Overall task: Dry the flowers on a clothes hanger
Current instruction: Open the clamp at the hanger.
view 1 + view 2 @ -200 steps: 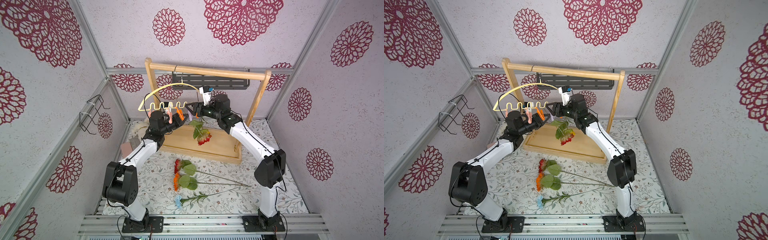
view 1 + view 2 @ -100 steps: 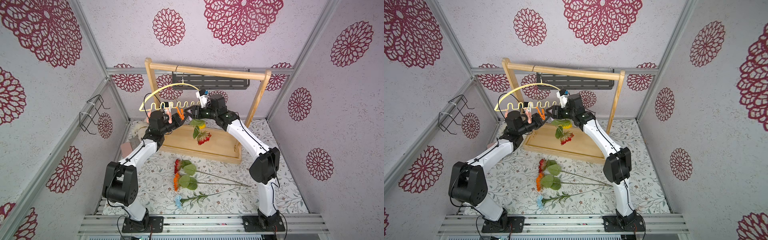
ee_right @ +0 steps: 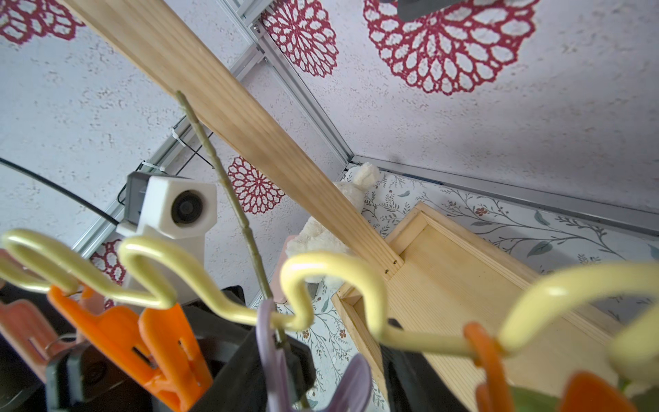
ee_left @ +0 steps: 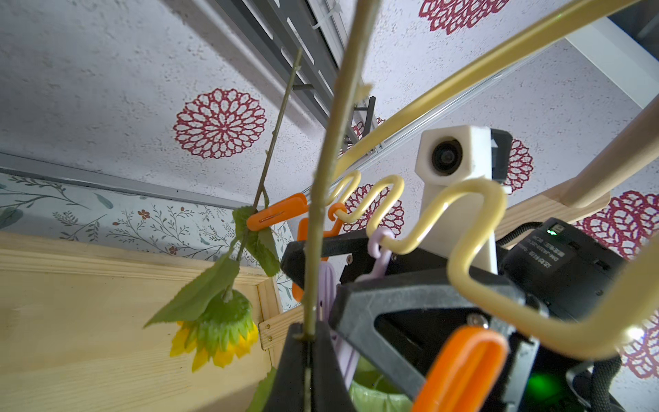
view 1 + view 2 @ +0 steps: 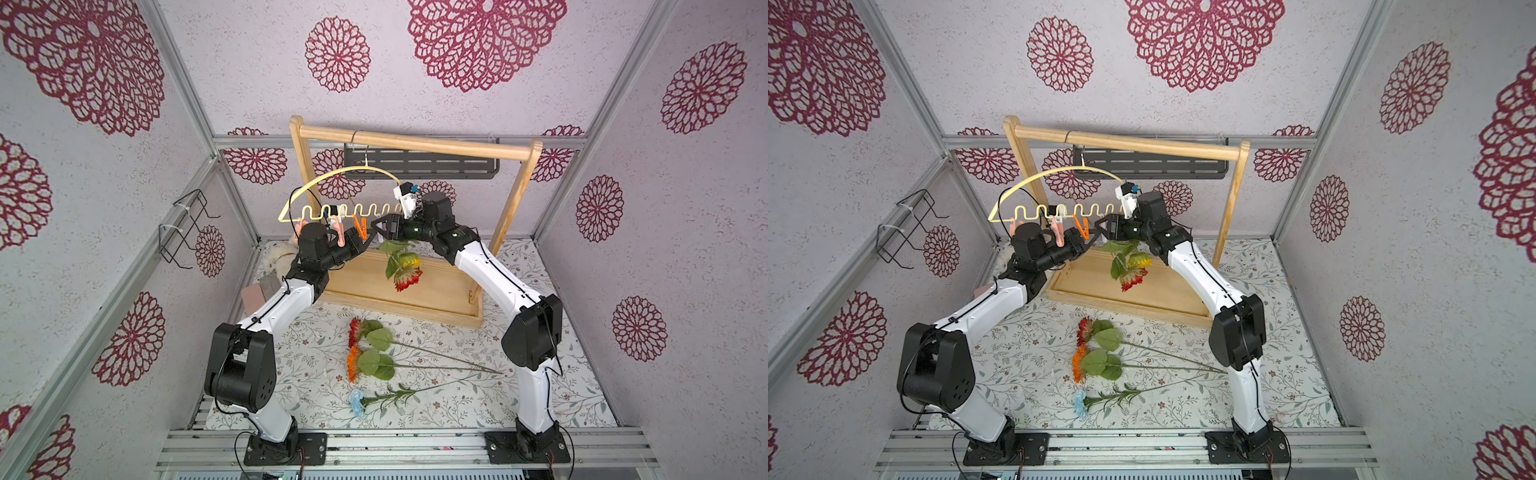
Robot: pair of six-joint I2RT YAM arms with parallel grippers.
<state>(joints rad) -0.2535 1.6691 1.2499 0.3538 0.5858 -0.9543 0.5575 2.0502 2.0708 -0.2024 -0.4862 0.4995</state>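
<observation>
The pale yellow clothes hanger [image 5: 332,179] [image 5: 1034,179] hangs by its hook from the wooden rack. A yellow flower [image 4: 217,335] dangles head down from an orange clothespin [image 4: 276,217]. My left gripper [image 4: 308,337] [image 5: 366,241] is shut on the stem [image 4: 322,171] of a red flower [image 5: 406,282], right beside the lilac clothespin [image 3: 265,331] [image 4: 326,285]. My right gripper [image 3: 321,374] [image 5: 380,226] has its jaws on both sides of that clothespin, a small gap showing. Red [image 5: 355,332], orange [image 5: 353,363] and light blue [image 5: 356,401] flowers lie on the table.
The wooden rack's top bar [image 5: 415,143] and posts frame the hanger, over its base tray [image 5: 436,299]. A dark shelf [image 5: 419,164] is on the back wall and a wire holder [image 5: 187,228] on the left wall. A plush toy [image 5: 278,257] sits at the back left.
My right gripper has come in closer to the left gripper under the wavy bar, and its jaws have narrowed round the lilac clothespin. The left gripper has kept hold of the stem.
</observation>
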